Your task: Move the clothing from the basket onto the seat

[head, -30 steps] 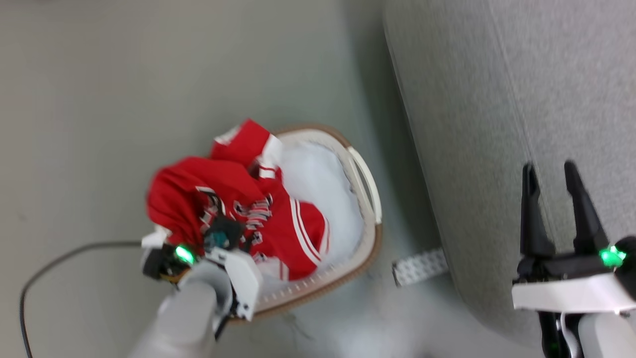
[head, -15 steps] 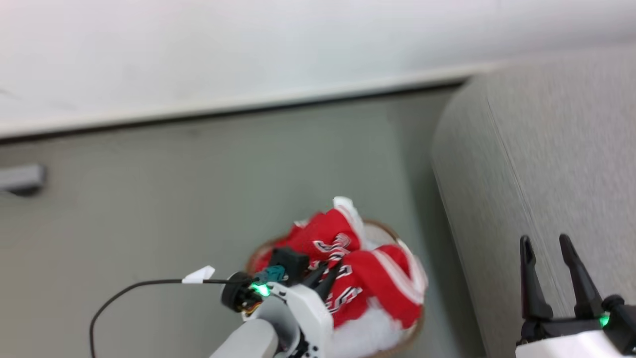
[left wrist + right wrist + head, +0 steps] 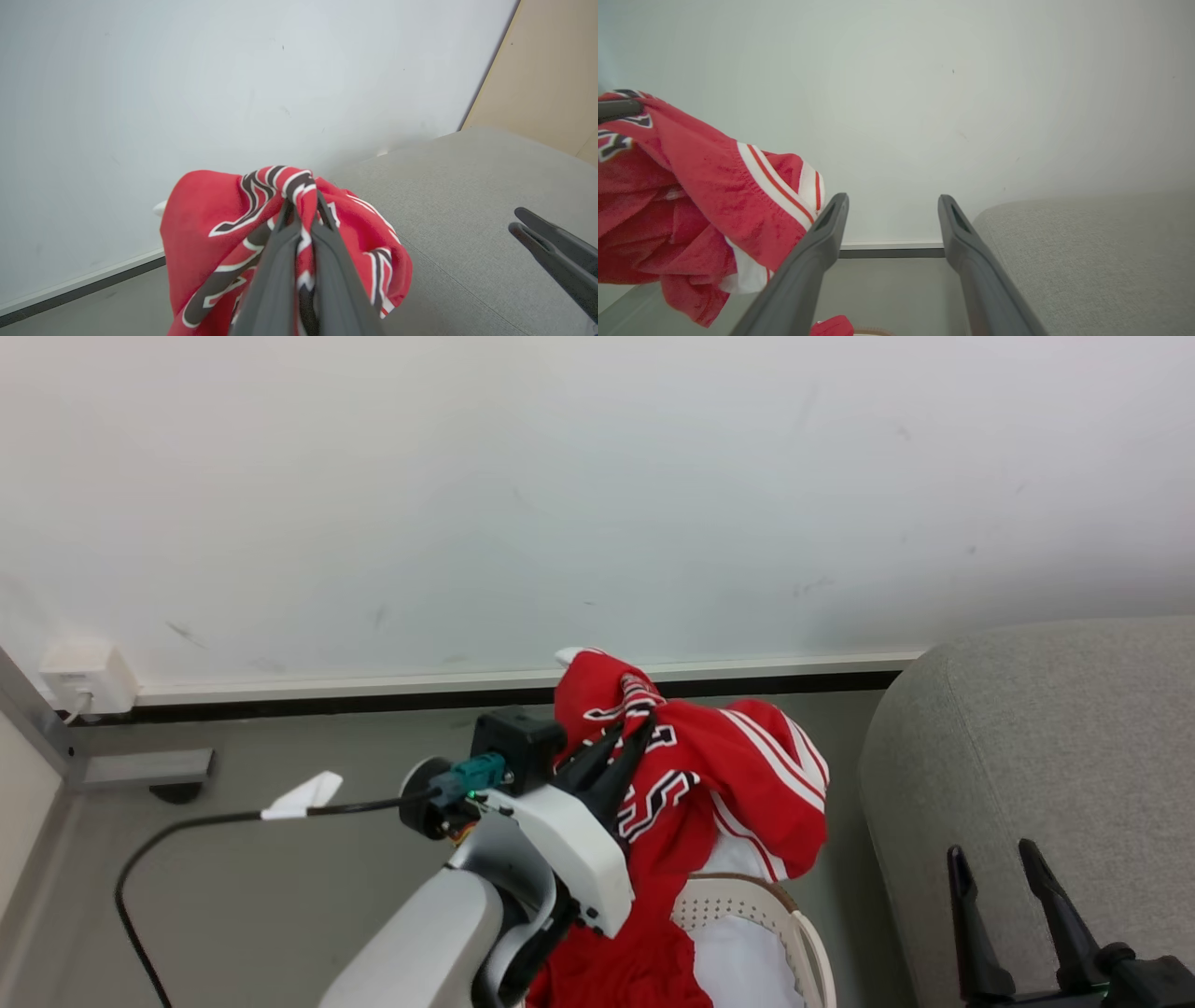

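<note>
Your left gripper [image 3: 635, 728] is clamped tight on a bunched fold of the clothing [image 3: 747, 784], the numbered red jersey. It hangs above the basket [image 3: 738, 901], with its lower folds draping down the basket's left side. The seat [image 3: 1046, 737] stands just right of the basket. Your right gripper [image 3: 991, 854] hovers near the seat's arm, its 2 fingers spread wide, holding nothing.

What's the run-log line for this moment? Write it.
left tool: shut on jersey | jersey: hanging over basket | right tool: open, beside sofa
</note>
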Robot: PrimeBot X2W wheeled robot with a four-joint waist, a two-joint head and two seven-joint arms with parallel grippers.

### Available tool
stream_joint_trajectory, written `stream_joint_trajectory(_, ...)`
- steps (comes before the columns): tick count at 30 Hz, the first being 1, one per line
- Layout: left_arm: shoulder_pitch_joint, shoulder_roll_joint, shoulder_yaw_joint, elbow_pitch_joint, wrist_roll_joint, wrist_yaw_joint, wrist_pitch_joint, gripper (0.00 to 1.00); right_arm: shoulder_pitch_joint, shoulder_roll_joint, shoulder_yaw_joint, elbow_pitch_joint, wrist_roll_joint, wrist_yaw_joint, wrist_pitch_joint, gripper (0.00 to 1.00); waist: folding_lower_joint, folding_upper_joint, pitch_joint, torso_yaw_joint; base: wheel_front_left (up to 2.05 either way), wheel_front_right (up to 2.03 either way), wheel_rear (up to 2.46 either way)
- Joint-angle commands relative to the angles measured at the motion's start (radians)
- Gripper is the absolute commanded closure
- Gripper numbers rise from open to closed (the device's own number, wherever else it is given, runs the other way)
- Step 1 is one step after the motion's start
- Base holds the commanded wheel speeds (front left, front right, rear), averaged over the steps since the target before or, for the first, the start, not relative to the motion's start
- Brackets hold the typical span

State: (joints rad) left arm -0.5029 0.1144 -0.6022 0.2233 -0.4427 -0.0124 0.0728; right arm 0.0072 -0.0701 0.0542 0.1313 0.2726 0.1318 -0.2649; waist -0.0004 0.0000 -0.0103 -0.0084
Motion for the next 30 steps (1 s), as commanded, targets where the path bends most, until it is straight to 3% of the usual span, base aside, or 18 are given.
stream_joint_trajectory(1, -0.013, 0.009, 0.006, -0.010, -0.008, 0.002, 0.003, 1.00, 0.015, -0.010, 0.005, 0.000, -0.010, -0.002, 0.001, 0.00, 0.0004, 0.0000, -0.010, 0.006, 0.00, 0.00, 0.00)
stream_joint_trajectory(9, -0.066, 0.052, 0.030, -0.082, 0.002, 0.011, 0.050, 1.00, -0.029, -0.099, 0.124, -0.040, -0.012, -0.002, 0.001, 0.00, 0.0004, 0.0000, -0.027, 0.004, 0.00, 0.00, 0.00)
stream_joint_trajectory(21, -0.046, 0.052, 0.015, -0.095, -0.017, 0.016, 0.060, 1.00, -0.176, -0.381, 0.391, -0.107, 0.038, -0.002, 0.016, 0.00, 0.0004, 0.0000, -0.046, 0.008, 0.00, 0.00, 0.00)
stream_joint_trajectory(26, -0.045, 0.045, -0.001, -0.096, -0.016, 0.015, 0.066, 1.00, -0.257, -0.421, 0.503, -0.104, 0.023, -0.002, 0.057, 0.00, 0.0004, 0.0000, -0.047, 0.016, 0.00, 0.00, 0.00)
stream_joint_trajectory(30, -0.049, 0.046, -0.015, -0.095, -0.015, 0.006, 0.075, 1.00, -0.338, -0.401, 0.594, -0.036, 0.022, -0.002, 0.058, 0.00, 0.0004, 0.0000, -0.047, 0.016, 0.00, 0.00, 0.00)
